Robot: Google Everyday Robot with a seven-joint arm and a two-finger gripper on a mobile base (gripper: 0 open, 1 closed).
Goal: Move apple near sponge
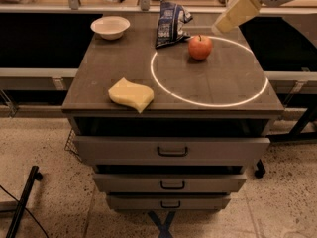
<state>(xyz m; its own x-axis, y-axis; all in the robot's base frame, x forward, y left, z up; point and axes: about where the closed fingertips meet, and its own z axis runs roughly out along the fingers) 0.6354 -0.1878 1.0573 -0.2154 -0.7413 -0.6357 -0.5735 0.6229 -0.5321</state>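
the apple (200,47) sits at the back of the table (109,66), just inside a white ring (208,104). the sponge (131,94) lies at the front left, well apart from the apple. the gripper (222,26) hangs in the air up and to the right of the apple, not touching it. i cannot tell if the gripper is spread or pressed together.

the apple looks round, hard and smooth, so i think it could slip or roll. it is likely not heavy. a good place to hold it is around its fat middle, from both sides, coming down from the top.

a bag (171,21) lies just beside the apple on its left and could get bumped. a bowl (110,27) stands in the back left corner, away from the path. nothing lies between the apple and the sponge. the sponge is close to the edge, so the apple should go down softly or it may roll off.
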